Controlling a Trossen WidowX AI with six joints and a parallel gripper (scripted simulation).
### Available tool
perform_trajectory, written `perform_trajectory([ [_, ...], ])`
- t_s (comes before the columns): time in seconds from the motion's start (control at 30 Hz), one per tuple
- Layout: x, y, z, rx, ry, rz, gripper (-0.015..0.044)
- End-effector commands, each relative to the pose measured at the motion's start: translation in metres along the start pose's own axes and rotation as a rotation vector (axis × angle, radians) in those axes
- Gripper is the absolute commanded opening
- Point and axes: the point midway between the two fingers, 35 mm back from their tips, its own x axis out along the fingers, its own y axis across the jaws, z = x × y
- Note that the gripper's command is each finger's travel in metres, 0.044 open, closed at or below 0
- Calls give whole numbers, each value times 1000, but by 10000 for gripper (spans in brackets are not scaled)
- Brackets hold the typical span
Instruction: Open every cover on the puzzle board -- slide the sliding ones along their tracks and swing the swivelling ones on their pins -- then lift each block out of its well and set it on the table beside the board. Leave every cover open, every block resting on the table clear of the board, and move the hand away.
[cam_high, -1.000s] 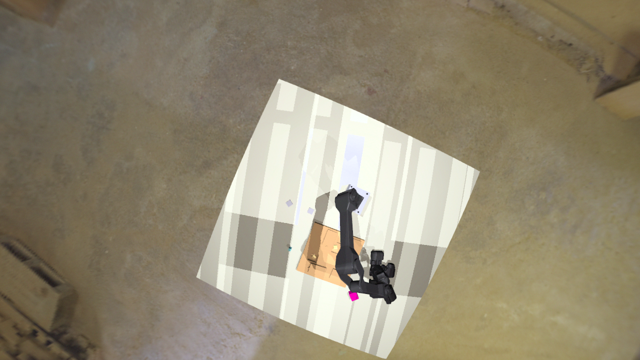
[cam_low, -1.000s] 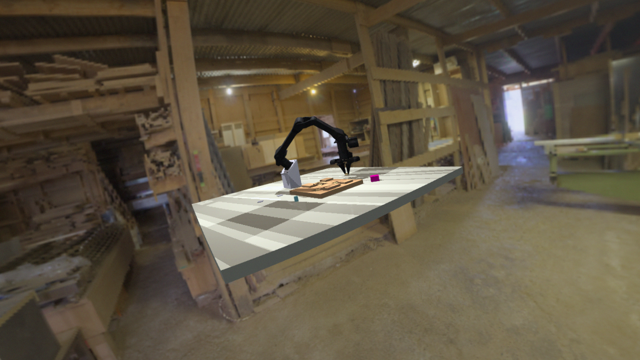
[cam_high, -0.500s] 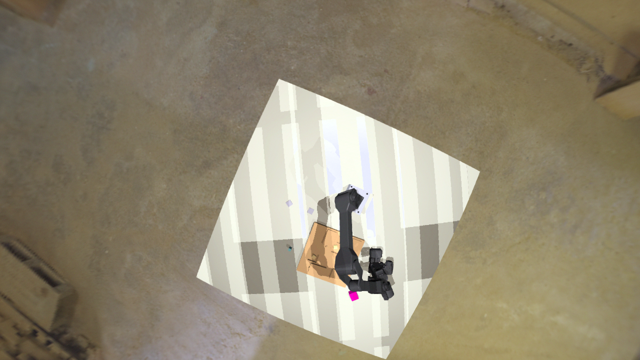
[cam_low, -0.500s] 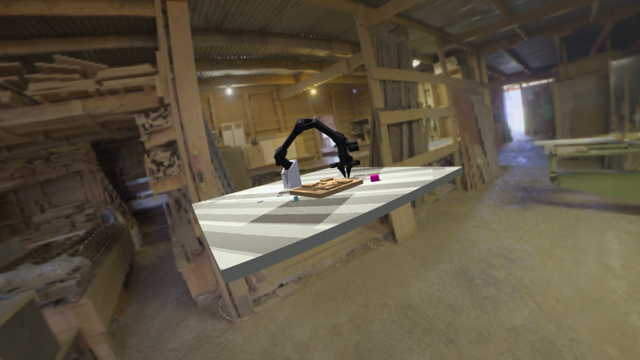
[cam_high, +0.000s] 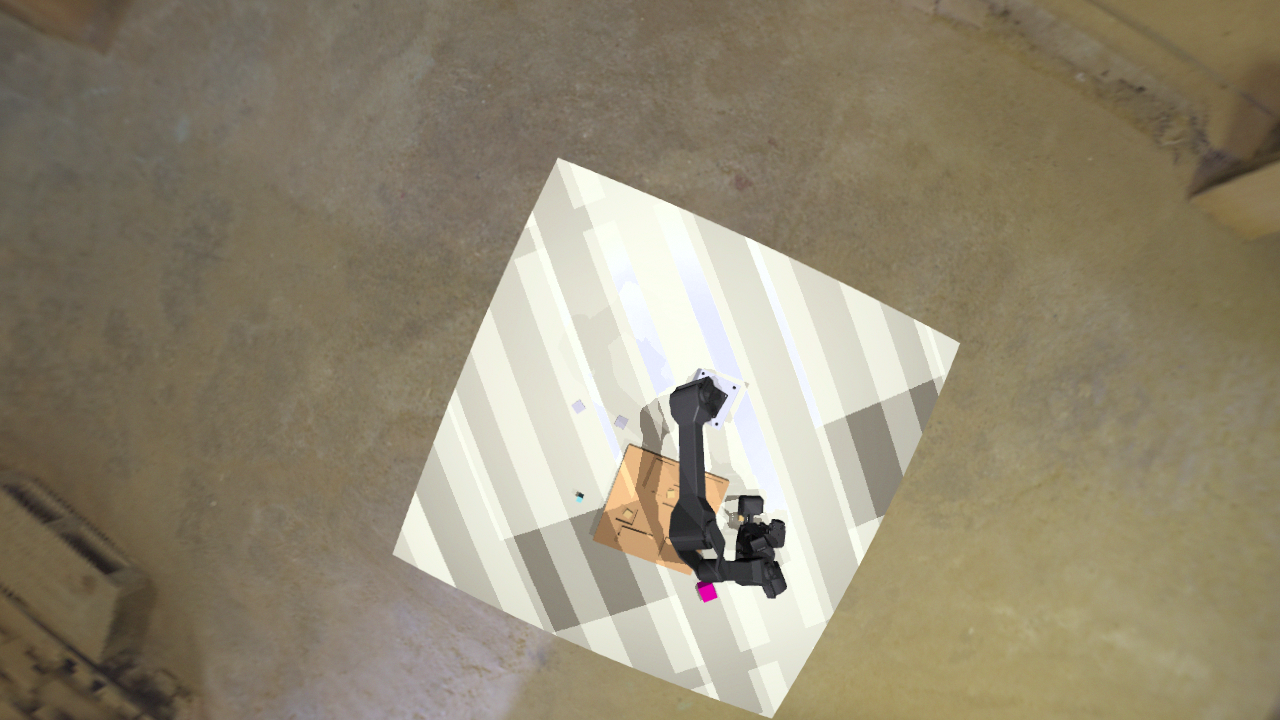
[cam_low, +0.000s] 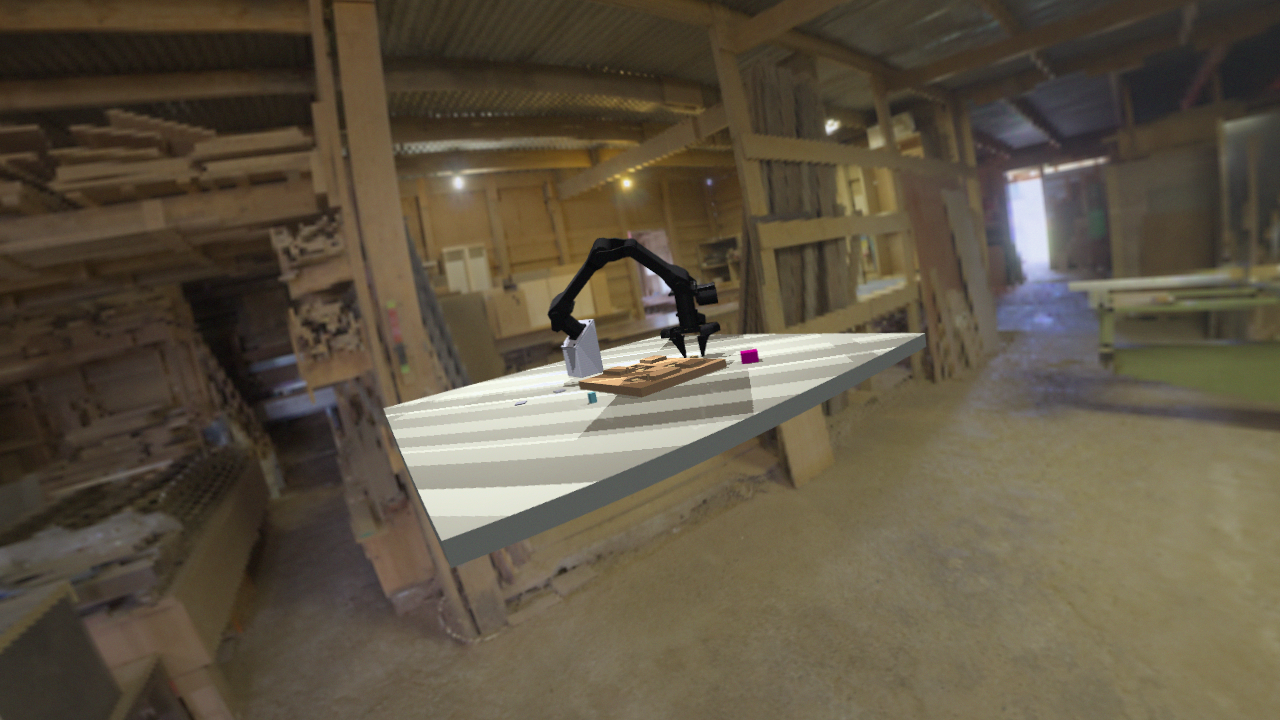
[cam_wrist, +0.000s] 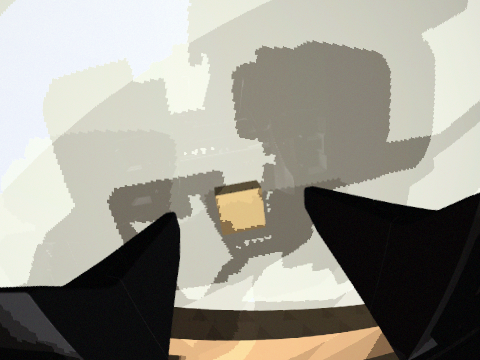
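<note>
My gripper (cam_low: 692, 354) (cam_wrist: 242, 208) is open, its fingers pointing down just beyond one side of the wooden puzzle board (cam_high: 622, 465) (cam_low: 642, 388) (cam_wrist: 280, 345). A tan block (cam_wrist: 242, 212) (cam_high: 741, 518) sits on the table between the parted fingers, with gaps on both sides, clear of the board. A magenta block (cam_high: 707, 591) (cam_low: 749, 356) rests on the table off the board's corner. A small teal block (cam_high: 580, 497) (cam_low: 591, 397) rests off the opposite side. The arm hides part of the board; its covers are too small to judge.
The arm's pale base (cam_high: 729, 394) (cam_low: 583, 353) stands behind the board. Two small flat pale squares (cam_high: 578, 406) (cam_high: 621, 421) lie on the table near it. The forearm passes over the board, and the wrist is close to the magenta block from above.
</note>
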Motion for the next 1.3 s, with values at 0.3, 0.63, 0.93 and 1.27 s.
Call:
perform_trajectory([
  [0.3, -24, -2, 0, -2, 0, -1, 440],
  [0.63, -56, -1, 1, -5, 1, 0, 440],
  [0.93, -77, 1, 0, -7, 2, 0, 414],
  [1.27, -83, 4, -55, -30, -6, -4, 151],
])
